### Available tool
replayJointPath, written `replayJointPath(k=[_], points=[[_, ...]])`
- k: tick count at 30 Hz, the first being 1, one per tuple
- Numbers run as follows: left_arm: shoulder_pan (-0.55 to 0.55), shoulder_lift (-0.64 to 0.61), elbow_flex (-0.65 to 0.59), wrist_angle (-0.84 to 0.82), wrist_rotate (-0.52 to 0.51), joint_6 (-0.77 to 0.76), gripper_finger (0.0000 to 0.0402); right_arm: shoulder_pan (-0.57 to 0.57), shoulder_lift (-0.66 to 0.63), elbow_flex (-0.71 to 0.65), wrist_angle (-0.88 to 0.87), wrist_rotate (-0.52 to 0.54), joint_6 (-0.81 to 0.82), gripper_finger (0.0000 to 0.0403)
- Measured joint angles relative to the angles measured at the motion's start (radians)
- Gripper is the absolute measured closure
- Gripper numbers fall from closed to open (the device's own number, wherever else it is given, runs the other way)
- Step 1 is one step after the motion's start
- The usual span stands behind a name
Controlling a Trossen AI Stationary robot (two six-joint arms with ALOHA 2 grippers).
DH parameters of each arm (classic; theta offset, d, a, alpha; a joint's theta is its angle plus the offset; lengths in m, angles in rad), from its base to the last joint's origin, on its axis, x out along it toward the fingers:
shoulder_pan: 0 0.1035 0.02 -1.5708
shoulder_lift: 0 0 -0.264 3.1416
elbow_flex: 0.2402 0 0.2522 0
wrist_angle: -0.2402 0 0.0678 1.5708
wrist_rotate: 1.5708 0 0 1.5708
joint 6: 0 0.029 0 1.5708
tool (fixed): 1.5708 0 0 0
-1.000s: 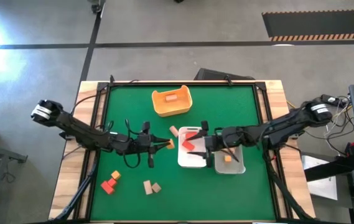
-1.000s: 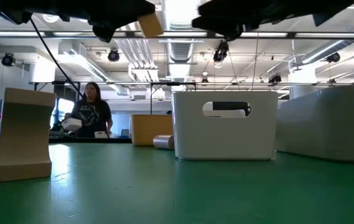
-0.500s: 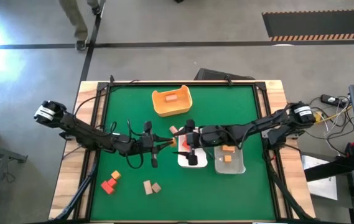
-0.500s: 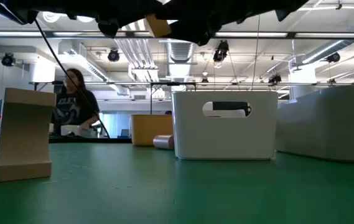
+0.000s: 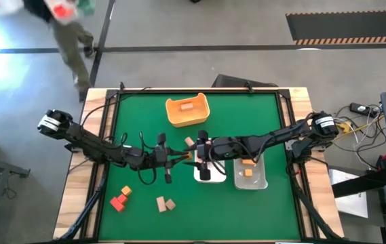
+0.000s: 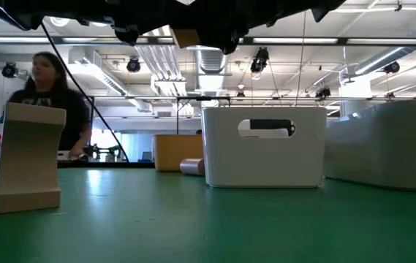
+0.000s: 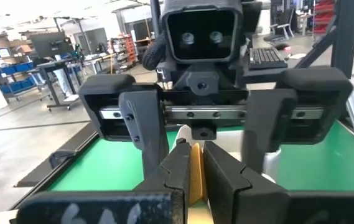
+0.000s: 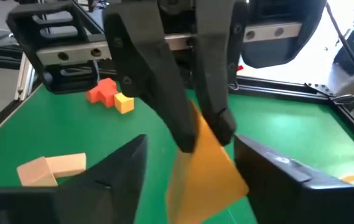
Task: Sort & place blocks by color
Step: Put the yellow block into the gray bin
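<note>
My left gripper point(image 5: 184, 156) is over the middle of the green table, shut on an orange block point(image 7: 195, 175), which also shows in the right wrist view point(image 8: 209, 167) and high up in the low view point(image 6: 186, 36). My right gripper point(image 5: 203, 154) faces it from the table's right, open, with one finger on either side of the orange block and apart from it point(image 8: 204, 180). Red and orange blocks point(image 5: 119, 198) and two tan blocks point(image 5: 165, 203) lie at the near left. One tan block point(image 5: 190, 142) lies beside the white tray point(image 5: 213, 177). My left gripper pinches the orange block between its two fingers point(image 8: 164, 106), on two opposite faces point(image 8: 195, 124). The fingers come level from the table's left. The block sticks out past the fingertips toward my right gripper and is lifted clear of the table.
A yellow-orange tub point(image 5: 187, 110) with a tan block in it stands at the far middle. A clear tray point(image 5: 250, 177) with orange blocks stands right of the white tray. A person walks beyond the table's far left corner point(image 5: 64, 27).
My right gripper has gone toward the table's left, from over the trays to my left gripper, and now stands with its open fingers around the orange block. My left gripper has kept the block in place. The person in the room has walked on.
</note>
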Motion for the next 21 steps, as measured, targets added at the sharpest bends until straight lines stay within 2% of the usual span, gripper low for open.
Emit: replayJointPath(k=[6, 21], points=[[-0.001, 0.000, -0.004, -0.004, 0.012, 0.001, 0.0386, -0.001, 0.002, 0.000, -0.006, 0.003, -0.004, 0.0282], [-0.001, 0.000, -0.005, -0.005, 0.014, 0.000, 0.0386, 0.000, 0.002, 0.000, -0.006, -0.001, -0.012, 0.0281]])
